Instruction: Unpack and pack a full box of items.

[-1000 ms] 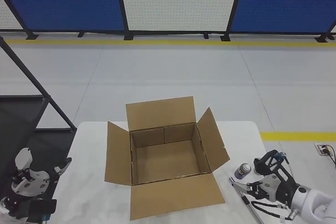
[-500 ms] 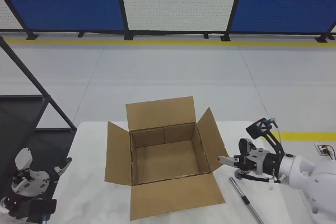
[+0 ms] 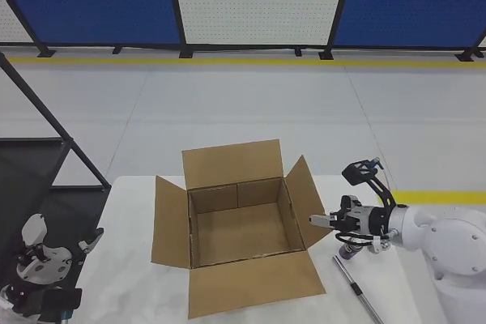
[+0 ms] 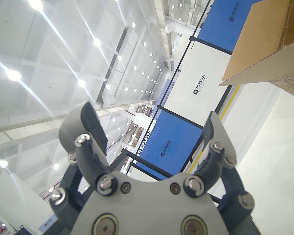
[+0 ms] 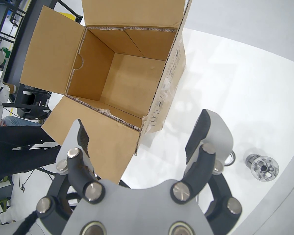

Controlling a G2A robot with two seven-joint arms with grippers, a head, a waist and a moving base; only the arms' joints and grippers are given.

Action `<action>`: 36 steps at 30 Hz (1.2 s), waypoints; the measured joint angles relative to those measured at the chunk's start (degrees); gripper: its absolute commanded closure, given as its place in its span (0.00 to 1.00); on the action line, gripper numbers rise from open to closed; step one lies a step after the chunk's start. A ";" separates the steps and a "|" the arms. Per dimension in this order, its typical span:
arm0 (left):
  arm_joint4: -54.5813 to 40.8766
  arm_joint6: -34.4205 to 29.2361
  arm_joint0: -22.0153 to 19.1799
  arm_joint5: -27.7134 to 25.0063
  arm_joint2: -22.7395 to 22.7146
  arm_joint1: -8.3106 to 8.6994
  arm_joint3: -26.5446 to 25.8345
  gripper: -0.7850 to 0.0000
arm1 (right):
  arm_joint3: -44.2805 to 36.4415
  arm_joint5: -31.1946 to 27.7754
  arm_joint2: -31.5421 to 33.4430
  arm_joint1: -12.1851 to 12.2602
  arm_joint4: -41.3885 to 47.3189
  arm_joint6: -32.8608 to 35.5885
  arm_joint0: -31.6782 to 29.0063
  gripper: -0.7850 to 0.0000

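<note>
Standing mid-table on a white table [image 3: 130, 211], the cardboard box [image 3: 239, 227] has all four flaps folded out. Grey floor runs to a yellow line [image 3: 227, 61] and blue and white partition panels [image 3: 97, 20] at 12 o'clock; a black frame [image 3: 32, 121] stands at 9 o'clock.

The right gripper [image 3: 320, 220], jaws apart and holding nothing, hovers at the box's 3 o'clock, beside the flap. A metal rod [image 3: 352, 287] lies at 4 o'clock. The left gripper [image 4: 149, 116], at 8 o'clock, is likewise spread.

The right wrist view looks down at the box's bare floor and a small metal spool [image 5: 262, 166] on the table. The left wrist view looks up at ceiling lights [image 4: 35, 3].
</note>
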 measured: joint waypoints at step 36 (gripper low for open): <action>0.00 0.00 0.00 0.00 0.00 0.00 0.00 0.00 | 4.57 14.21 -4.57 1.14 4.27 2.25 4.72 1.00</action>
